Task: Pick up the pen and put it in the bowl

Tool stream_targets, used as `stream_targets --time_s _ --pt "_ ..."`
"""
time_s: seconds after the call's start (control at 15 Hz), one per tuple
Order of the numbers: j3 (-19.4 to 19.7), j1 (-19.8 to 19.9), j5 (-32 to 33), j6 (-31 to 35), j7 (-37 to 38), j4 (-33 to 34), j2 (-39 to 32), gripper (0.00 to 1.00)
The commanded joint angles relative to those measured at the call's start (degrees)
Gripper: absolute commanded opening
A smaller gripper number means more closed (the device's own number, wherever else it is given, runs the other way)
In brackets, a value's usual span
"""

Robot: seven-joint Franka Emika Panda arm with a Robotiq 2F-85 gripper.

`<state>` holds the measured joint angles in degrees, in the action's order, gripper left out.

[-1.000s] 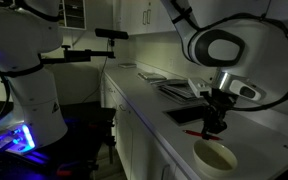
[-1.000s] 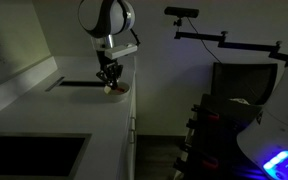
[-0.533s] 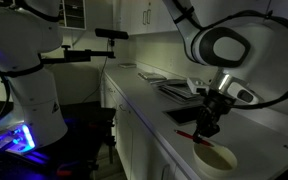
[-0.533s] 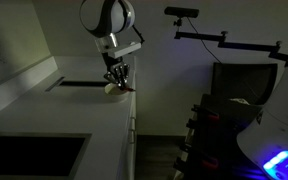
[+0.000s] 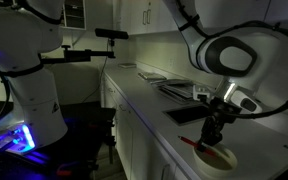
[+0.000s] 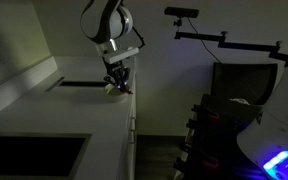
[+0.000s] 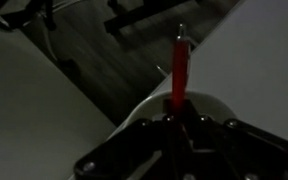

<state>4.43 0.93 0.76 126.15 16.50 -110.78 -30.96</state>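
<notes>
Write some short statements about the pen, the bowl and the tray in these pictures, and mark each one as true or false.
1. The gripper has its jaws shut on the red pen. True.
2. The pen lies flat on the counter. False: it is held in the jaws, off the counter.
3. The gripper hangs over the pale bowl. True.
4. The bowl stands on the dark tray. False: it stands on the counter, apart from the tray.
5. In the wrist view the pen sticks out beyond the jaws. True.
</notes>
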Motion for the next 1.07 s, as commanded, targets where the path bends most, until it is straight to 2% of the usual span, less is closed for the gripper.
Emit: stream_targets --time_s 0.0,0.2,0.27,0.47,0.87,1.0 --pt "1.0 -0.9 -0.5 0.5 3.4 1.7 -1.1 0.04" --pt "1.1 -0.8 -1.2 2.5 4.9 1.8 -1.0 0.04" --pt "1.1 -0.9 -1.4 3.5 5.7 1.6 -0.9 0.36" --pt "1.5 -1.1 -1.3 6.2 7.0 1.0 -0.7 0.54" --pt "1.9 -2.3 -0.2 10.7 7.7 -1.5 1.7 0.99" --pt "2.3 -3.6 1.4 10.5 8.2 -2.7 3.4 1.00"
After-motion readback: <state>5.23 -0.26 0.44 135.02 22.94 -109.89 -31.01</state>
